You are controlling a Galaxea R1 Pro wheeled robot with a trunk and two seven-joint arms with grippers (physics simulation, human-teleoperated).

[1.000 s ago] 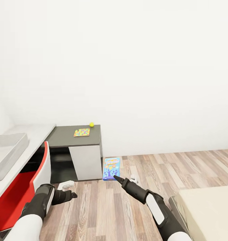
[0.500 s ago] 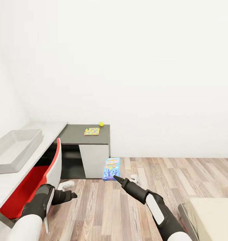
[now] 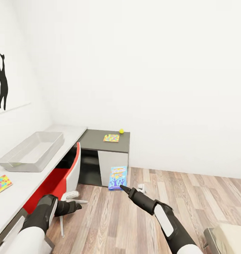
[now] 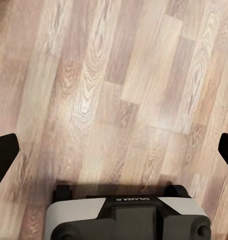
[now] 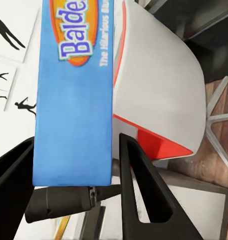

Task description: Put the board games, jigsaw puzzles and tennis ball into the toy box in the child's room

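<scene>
My right gripper (image 3: 124,188) is shut on a blue board game (image 3: 117,177), held upright above the floor in front of the table (image 3: 98,138). In the right wrist view the blue box (image 5: 76,90) sits between the two dark fingers (image 5: 140,186). A jigsaw puzzle (image 3: 111,138) and the yellow tennis ball (image 3: 121,131) lie on the dark low section. The grey toy box (image 3: 18,163) stands on the pale top, with a second jigsaw puzzle (image 3: 0,184) nearer me. My left gripper (image 3: 76,206) hangs open over bare floor (image 4: 119,90), holding nothing.
A red and white chair (image 3: 60,176) is pushed under the desk, close to my left arm. A black silhouette picture (image 3: 1,81) hangs on the left wall. The bed corner (image 3: 228,240) shows at the lower right. Wood floor stretches ahead and to the right.
The camera has swung left, so desk, chair and toy box shifted right in the picture; the wall picture and second jigsaw came into view. Both arms keep their pose.
</scene>
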